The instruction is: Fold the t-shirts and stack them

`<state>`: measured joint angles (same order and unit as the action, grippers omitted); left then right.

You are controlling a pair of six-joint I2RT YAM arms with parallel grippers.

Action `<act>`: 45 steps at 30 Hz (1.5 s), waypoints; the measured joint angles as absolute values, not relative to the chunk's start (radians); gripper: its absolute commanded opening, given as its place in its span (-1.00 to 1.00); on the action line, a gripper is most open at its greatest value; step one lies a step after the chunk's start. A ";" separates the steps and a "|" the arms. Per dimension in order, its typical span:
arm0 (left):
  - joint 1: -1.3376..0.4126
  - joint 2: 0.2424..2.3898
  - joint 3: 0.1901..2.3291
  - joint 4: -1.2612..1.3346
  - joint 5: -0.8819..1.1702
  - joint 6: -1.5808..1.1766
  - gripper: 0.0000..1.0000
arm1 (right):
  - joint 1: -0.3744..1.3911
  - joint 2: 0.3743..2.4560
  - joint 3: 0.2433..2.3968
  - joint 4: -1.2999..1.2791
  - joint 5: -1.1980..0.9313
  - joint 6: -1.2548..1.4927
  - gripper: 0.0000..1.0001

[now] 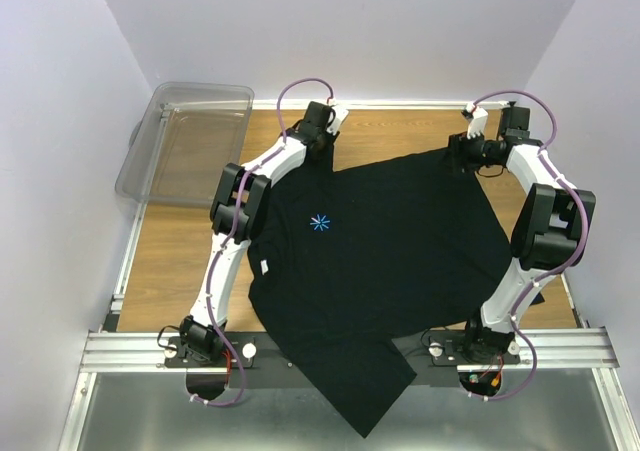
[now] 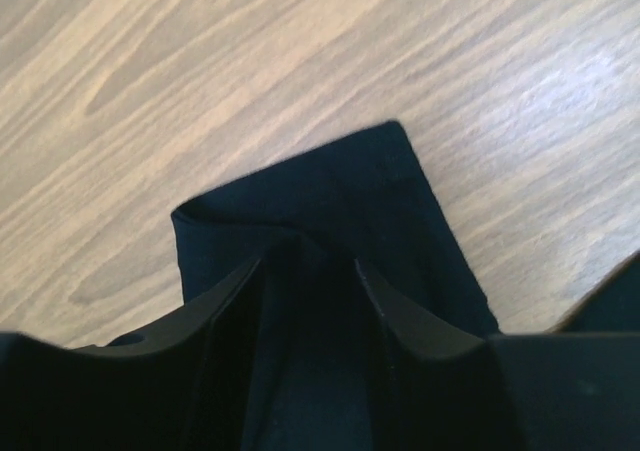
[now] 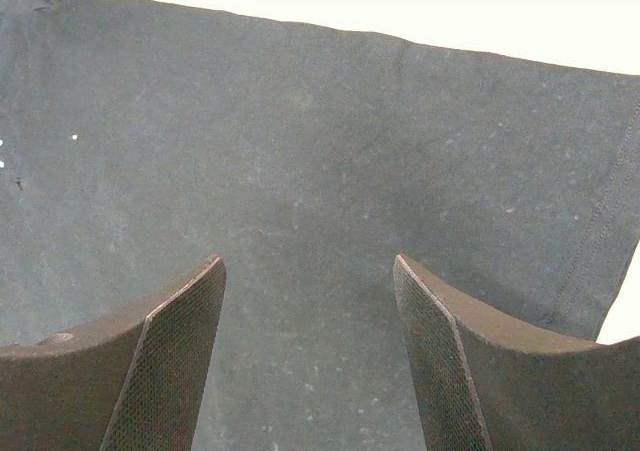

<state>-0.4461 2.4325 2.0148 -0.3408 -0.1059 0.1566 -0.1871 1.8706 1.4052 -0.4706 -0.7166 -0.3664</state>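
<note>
One black t-shirt [image 1: 380, 261] lies spread flat on the wooden table [image 1: 180, 251], with its light-blue starburst logo [image 1: 320, 222] and small white tag [image 1: 263, 268] facing up. One end hangs over the near rail. My left gripper [image 1: 322, 139] is at the far left sleeve. In the left wrist view the sleeve [image 2: 330, 191] bunches up between the fingers of the left gripper [image 2: 308, 263], whose jaws are partly closed with a gap left. My right gripper [image 1: 462, 153] is at the far right corner of the shirt. Its wrist view shows it [image 3: 308, 261] open well above flat fabric [image 3: 330, 121].
A clear plastic bin [image 1: 185, 141] stands at the far left, partly off the table. Bare wood [image 2: 200, 71] lies beyond the sleeve. An aluminium rail [image 1: 130, 349] runs along the near edge. Walls close in on both sides.
</note>
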 measured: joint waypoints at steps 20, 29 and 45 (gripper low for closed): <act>-0.447 2.480 2.119 -0.389 -0.138 0.156 -1.00 | -0.192 1.888 1.439 -0.471 -0.702 -0.348 0.50; -0.446 2.352 2.019 -0.361 -0.132 0.139 -1.00 | -0.192 2.183 1.833 -0.400 -0.471 -0.103 0.34; -0.432 2.294 2.008 -0.339 -0.090 0.107 -1.00 | -0.197 2.427 1.997 -0.401 -0.321 0.000 0.28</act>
<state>-0.4324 2.2944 2.0083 -0.3386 -0.0898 0.1070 -0.1967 2.4271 1.9968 -0.4011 -0.3214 -0.0002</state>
